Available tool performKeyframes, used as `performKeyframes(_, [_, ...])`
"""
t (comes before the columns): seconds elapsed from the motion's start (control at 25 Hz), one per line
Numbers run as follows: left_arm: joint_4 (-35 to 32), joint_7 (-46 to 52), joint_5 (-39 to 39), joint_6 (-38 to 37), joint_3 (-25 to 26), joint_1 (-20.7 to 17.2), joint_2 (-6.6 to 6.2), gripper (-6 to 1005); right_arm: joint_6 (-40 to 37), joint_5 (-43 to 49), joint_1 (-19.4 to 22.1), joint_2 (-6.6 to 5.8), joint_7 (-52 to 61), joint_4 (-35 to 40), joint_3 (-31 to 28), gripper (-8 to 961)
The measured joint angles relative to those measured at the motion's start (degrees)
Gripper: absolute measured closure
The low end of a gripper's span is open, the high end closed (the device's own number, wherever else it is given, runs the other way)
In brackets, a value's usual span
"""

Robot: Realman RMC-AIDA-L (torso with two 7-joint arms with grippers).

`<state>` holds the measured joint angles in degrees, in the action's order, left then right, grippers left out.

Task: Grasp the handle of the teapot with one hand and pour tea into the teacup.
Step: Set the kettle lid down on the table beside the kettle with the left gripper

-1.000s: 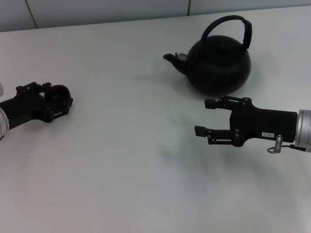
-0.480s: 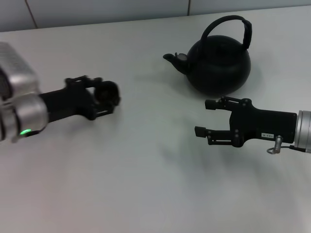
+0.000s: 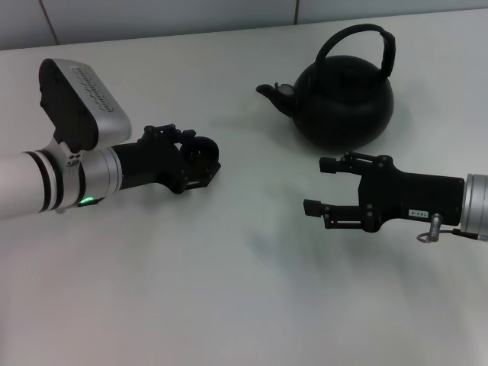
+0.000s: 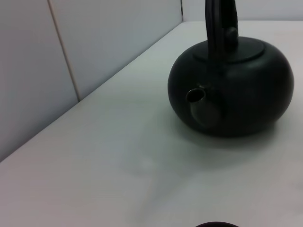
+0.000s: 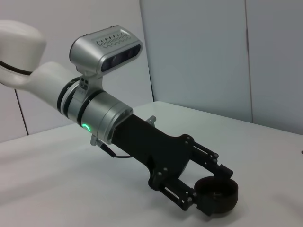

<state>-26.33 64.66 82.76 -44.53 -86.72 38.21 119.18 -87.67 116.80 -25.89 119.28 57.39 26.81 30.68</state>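
The matte black teapot (image 3: 347,99) stands at the back right of the white table, its spout (image 3: 268,91) pointing left and its arched handle (image 3: 358,32) upright. My left gripper (image 3: 203,165) is shut on the small black teacup (image 3: 200,155), low over the table to the left of the spout. In the right wrist view the teacup (image 5: 217,194) sits between the left gripper's fingers (image 5: 189,201). The left wrist view faces the teapot (image 4: 241,90) and its handle (image 4: 218,28). My right gripper (image 3: 316,185) hovers open just in front of the teapot, holding nothing.
The white table (image 3: 191,290) runs back to a grey tiled wall (image 3: 168,15). The left arm's silver wrist camera housing (image 3: 80,99) rises above the table at the left.
My left arm has swept to the right across the table with the teacup in its gripper, closing on the teapot's spout. The right arm and teapot have stayed put.
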Motion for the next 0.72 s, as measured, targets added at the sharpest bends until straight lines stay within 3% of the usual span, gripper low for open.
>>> performKeyframes(0.72, [-2.76, -0.07, -3.78, -1.62, -2.66, -3.24, -0.04, 273, -0.14, 0.00, 0.22, 0.07, -0.22, 0.00, 0.00, 134])
